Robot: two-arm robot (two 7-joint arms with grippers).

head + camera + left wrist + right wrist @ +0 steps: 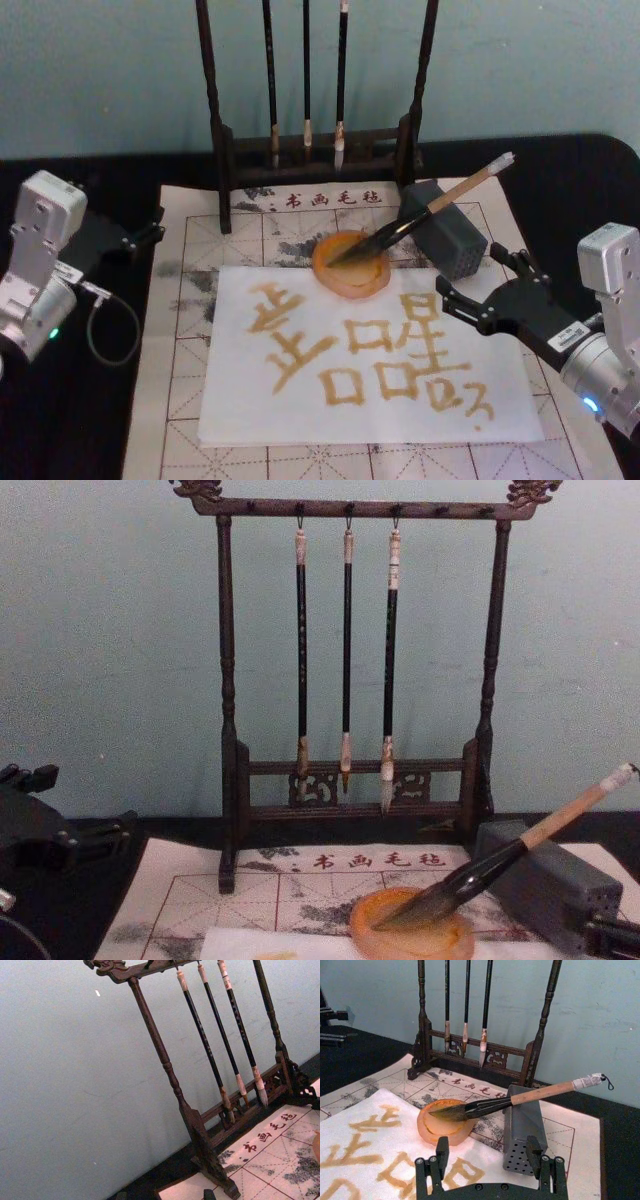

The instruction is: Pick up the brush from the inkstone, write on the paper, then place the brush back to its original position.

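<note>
The brush (430, 208) lies tilted, its dark bristles resting in the round orange inkstone (350, 278) and its tan shaft leaning on a grey block (452, 240). The right wrist view shows the brush (520, 1099) and inkstone (427, 1132) just ahead of my right gripper (488, 1152). The white paper (300, 400) in front of the inkstone carries several golden-brown characters. My right gripper (480, 280) is open and empty at the paper's right edge, short of the brush. My left gripper (145, 238) is parked at the left, off the mat.
A dark wooden rack (300, 165) with three thin hanging brushes (346, 650) stands behind the inkstone. A cream felt mat (180, 300) with a red grid lies under the paper on a black table. A cable loop (110, 330) hangs by the left arm.
</note>
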